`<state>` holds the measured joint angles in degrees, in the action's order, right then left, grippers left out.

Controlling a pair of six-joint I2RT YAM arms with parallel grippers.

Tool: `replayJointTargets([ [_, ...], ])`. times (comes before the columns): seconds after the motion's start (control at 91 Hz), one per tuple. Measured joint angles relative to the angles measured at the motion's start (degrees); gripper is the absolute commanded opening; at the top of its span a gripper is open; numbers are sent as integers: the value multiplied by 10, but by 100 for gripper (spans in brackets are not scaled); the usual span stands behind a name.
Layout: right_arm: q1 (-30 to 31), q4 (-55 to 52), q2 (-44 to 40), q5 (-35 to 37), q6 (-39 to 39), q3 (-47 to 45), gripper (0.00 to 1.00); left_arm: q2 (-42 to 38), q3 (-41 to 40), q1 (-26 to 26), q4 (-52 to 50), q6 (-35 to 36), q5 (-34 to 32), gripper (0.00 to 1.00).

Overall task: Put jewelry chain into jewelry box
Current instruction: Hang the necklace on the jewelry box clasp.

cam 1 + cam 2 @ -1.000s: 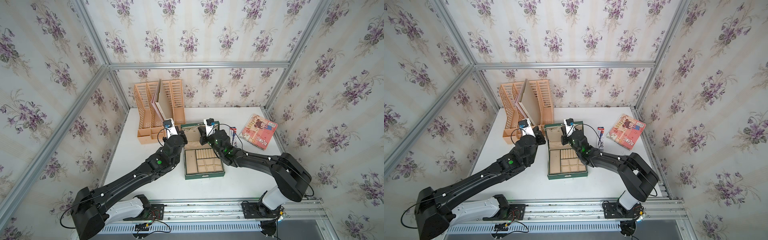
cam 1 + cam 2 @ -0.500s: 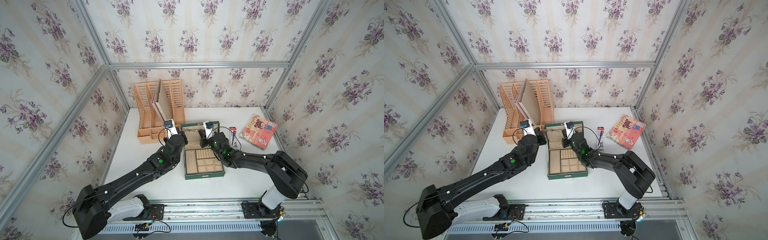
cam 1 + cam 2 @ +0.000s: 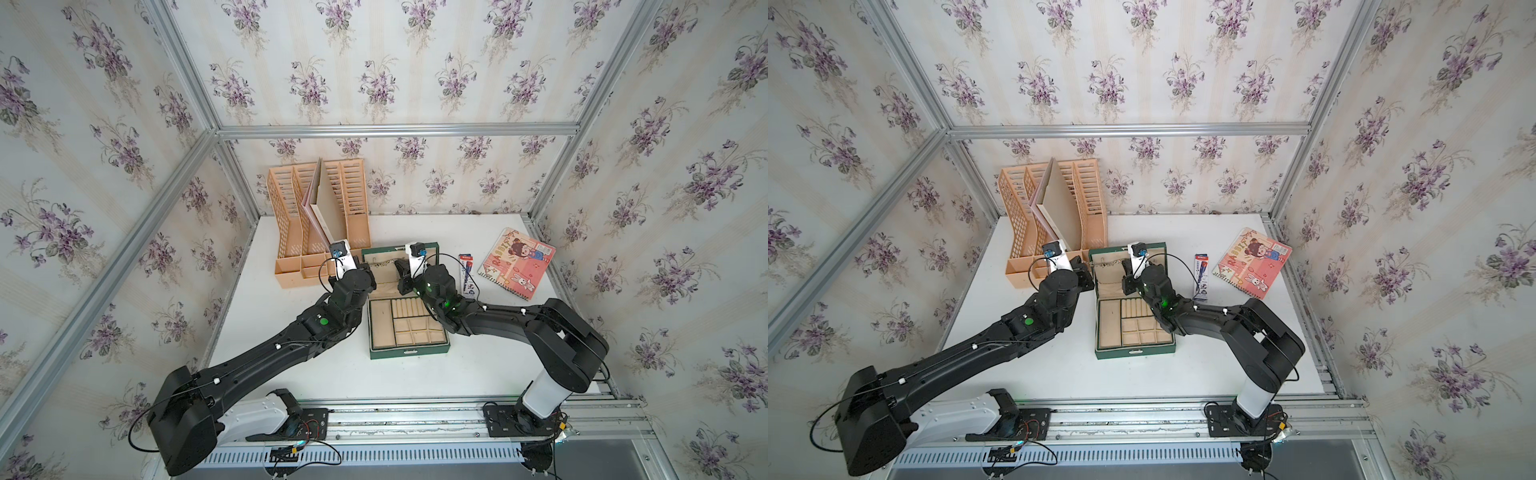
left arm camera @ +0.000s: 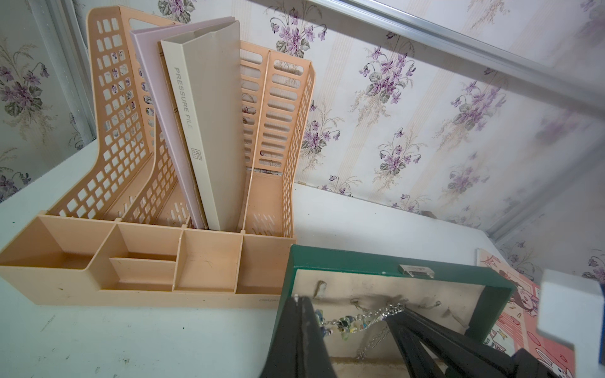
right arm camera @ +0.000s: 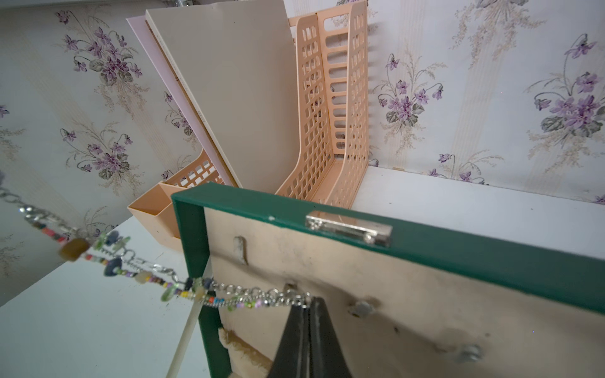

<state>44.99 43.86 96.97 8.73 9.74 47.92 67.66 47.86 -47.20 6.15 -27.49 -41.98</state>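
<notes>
While pinching the jewelry chain (image 5: 229, 294) near both ends, stretching it at a slant across the raised lid of the jewelry box (image 3: 409, 353), just in front of the beige lining. Clamping the left gripper (image 4: 301, 302) tight on the beaded end, just outside the lid's green edge. Clamping the right gripper (image 5: 309, 302) tight on the plain silver links, right beside one of the lid hooks (image 5: 289, 286). Holding the strand taut and high, presumably so that a link can be slid over a hook rather than dropped in a heap into the tray below. Letting one slack loop dangle down the lining in the left wrist view. Leaving the lined compartments of the base bare.

Counting one chain, one box and two grippers, both gripping. Counting four hooks in the right wrist view, possibly more, since blur is smearing the far ones. Counting, off to the sides and apart from both arms, one peach file organizer (image 4: 209, 284) holding two folders (image 4: 209, 131), one pen pack (image 3: 466, 274) and one cartoon notebook (image 3: 517, 264).
</notes>
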Motion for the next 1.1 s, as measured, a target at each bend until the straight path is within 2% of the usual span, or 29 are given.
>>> replayJointTargets([
  [1.099, -4, -18, 46, -3, 67, 36, 0, 27, 3, 33, -50, -41, 18, 0],
])
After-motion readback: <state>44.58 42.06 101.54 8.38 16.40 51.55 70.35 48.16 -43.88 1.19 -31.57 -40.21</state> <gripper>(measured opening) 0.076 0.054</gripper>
